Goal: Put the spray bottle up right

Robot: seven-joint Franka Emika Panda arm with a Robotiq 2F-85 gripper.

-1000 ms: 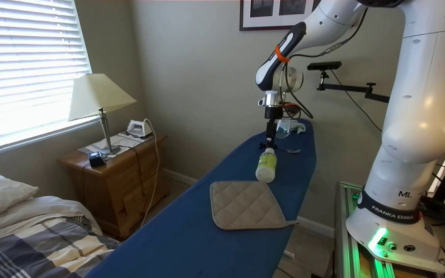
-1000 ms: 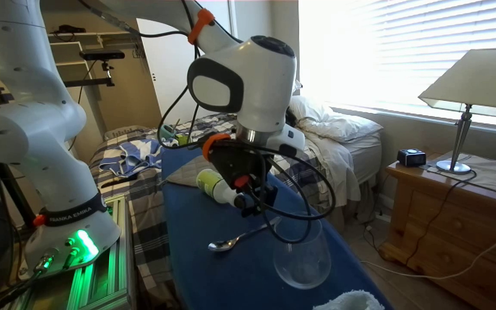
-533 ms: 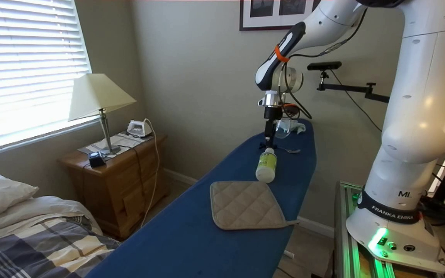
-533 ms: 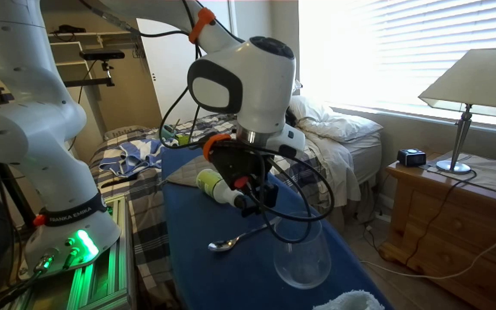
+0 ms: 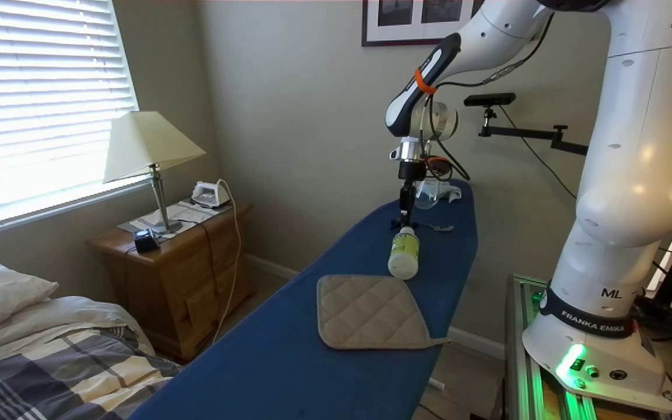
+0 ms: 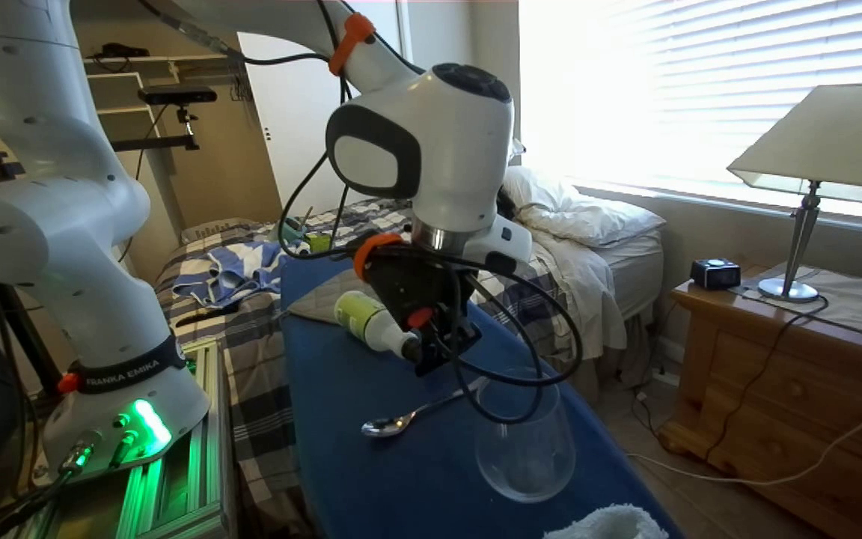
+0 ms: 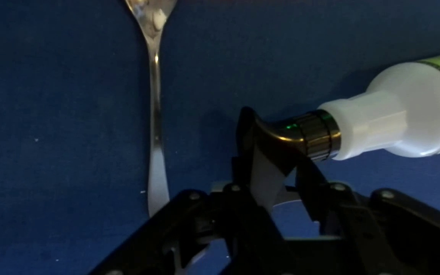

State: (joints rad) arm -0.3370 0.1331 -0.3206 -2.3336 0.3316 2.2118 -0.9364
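Note:
The spray bottle point(image 5: 404, 255) lies on its side on the blue ironing board, its base toward the tan pad. Its yellow-green label point(image 6: 358, 314) and white neck show in both exterior views. In the wrist view the white shoulder point(image 7: 418, 110) enters from the right, and the dark sprayer top point(image 7: 315, 133) points left. My gripper point(image 7: 275, 172) has its two dark fingers on either side of that sprayer top, closed in on it. Shadow hides the exact contact. Seen from outside, the gripper point(image 5: 404, 224) is low over the board at the bottle's sprayer end.
A tan quilted pad point(image 5: 374, 312) lies by the bottle's base. A spoon point(image 6: 390, 427) rests near the gripper, and a clear stemless glass point(image 6: 524, 457) stands close by. Beyond it sits a white cloth point(image 6: 610, 524). The ironing board point(image 5: 277, 367) is narrow, with open edges.
My gripper's jaws have drawn together around the sprayer top. The bottle has shifted slightly toward the tan pad, which has moved a touch too. The arm has hardly moved.

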